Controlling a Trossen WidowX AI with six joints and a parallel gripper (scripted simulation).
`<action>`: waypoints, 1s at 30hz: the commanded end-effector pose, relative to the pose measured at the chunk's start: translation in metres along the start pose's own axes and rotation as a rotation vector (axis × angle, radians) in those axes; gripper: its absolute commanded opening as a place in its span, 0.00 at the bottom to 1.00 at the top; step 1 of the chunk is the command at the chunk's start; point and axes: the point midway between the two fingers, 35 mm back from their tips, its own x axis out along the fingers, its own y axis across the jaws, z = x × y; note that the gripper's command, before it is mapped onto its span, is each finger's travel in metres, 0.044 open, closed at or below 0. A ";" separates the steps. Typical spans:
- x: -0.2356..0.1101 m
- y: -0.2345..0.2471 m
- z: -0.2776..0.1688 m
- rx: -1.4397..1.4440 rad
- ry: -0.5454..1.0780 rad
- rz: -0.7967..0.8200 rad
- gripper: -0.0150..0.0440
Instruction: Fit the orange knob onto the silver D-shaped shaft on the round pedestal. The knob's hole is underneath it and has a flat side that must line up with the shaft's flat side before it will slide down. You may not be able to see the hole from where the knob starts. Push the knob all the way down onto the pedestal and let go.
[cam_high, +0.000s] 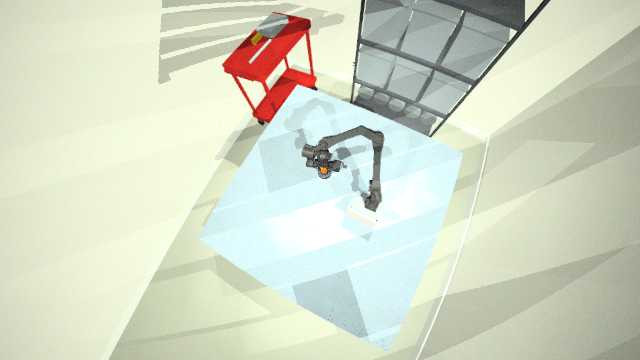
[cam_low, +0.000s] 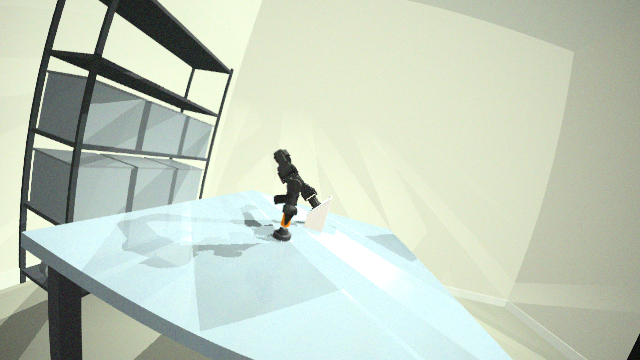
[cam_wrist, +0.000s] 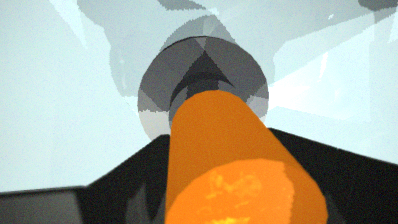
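The orange knob (cam_high: 324, 170) (cam_low: 285, 221) (cam_wrist: 220, 125) is held upright between the fingers of my gripper (cam_high: 324, 169) (cam_low: 286, 218) (cam_wrist: 216, 140), which is shut on it. The round dark pedestal (cam_high: 324, 176) (cam_low: 282, 235) (cam_wrist: 152, 90) stands on the table directly under the knob. In the wrist view the knob's lower end overlaps the pedestal's raised middle. In the exterior view the knob's lower end is close above the pedestal's top; whether they touch cannot be told. The silver shaft, its flat side and the knob's hole are hidden.
The pale blue table (cam_high: 240, 225) (cam_low: 260, 310) carries the arm's white base block (cam_high: 362, 214) (cam_low: 318, 216), beside the pedestal. A red cart (cam_high: 270, 55) and a dark shelf rack (cam_high: 415, 60) (cam_low: 160, 90) stand beyond the table's edges. Shadows cross the tabletop.
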 end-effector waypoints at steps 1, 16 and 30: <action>0.001 0.000 0.000 -0.007 -0.003 0.001 0.25; 0.015 -0.001 -0.001 0.000 -0.003 0.001 0.25; 0.015 0.000 0.000 0.011 0.000 0.003 0.39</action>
